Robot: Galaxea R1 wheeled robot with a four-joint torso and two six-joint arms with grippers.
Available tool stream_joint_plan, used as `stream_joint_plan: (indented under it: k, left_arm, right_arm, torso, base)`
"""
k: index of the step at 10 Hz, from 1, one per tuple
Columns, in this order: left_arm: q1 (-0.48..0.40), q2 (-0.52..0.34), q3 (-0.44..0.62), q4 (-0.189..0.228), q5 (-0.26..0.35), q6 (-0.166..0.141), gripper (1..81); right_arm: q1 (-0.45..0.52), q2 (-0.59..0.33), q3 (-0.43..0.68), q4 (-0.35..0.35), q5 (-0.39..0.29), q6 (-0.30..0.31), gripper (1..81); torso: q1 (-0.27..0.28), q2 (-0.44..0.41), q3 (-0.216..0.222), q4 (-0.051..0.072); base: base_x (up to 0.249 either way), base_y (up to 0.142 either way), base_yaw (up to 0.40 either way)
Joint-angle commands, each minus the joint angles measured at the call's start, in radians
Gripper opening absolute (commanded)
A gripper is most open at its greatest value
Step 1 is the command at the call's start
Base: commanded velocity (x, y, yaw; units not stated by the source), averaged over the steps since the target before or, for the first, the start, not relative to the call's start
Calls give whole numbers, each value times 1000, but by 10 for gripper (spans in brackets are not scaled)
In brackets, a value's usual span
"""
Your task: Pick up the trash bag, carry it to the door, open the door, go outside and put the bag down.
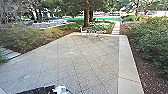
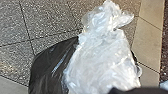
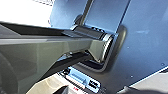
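Pale chair (image 1: 83, 31) near tree trunk (image 1: 86, 15); bushes (image 1: 153, 37) flank paving (image 1: 62, 58).

The patio (image 1: 82, 60) lies open from its near part through the middle. Along its far edge, garden chairs (image 1: 84, 31) block part of the way, with a tree trunk (image 1: 86, 15) behind. Shrubs (image 1: 27, 37) line the left edge; a hedge (image 1: 151, 37) stands beyond the right. Near the far right corner, a narrow path (image 1: 116, 28) runs between plantings.

Patio (image 1: 75, 58): speckled slabs, diagonal joints, pale smooth border (image 1: 125, 60). Light-coloured chair (image 1: 83, 31) standing at far end, near tree trunk (image 1: 86, 17).
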Motion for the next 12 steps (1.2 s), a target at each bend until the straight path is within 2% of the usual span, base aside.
stream_joint_plan:
  k: [1,6,7,10,12]
  left_arm:
    - [-118,-28,-13,-17,36,5,10]
    - [-133,-36,-5,-23,35,3,10]
    - [-134,-33,-7,-34,35,3,811]
    - [-127,-25,-13,-39,37,5,811]
    - [-52,7,-14,-31,60,13,811]
  right_arm:
    - [13,20,15,-17,-67,-4,811]
    - [10,20,5,-13,-67,-4,811]
    - [10,20,3,-12,-67,-4,811]
    - [10,20,3,-13,-62,-4,811]
    - [11,24,3,-13,-62,-4,811]
  torso:
    - [0,0,0,0]
    - [0,0,0,0]
    - [0,0,0,0]
    - [0,0,0,0]
    - [0,0,0,0]
  base:
    - [0,0,0]
    - [0,0,0]
    - [0,0,0]
    - [0,0,0]
    - [0,0,0]
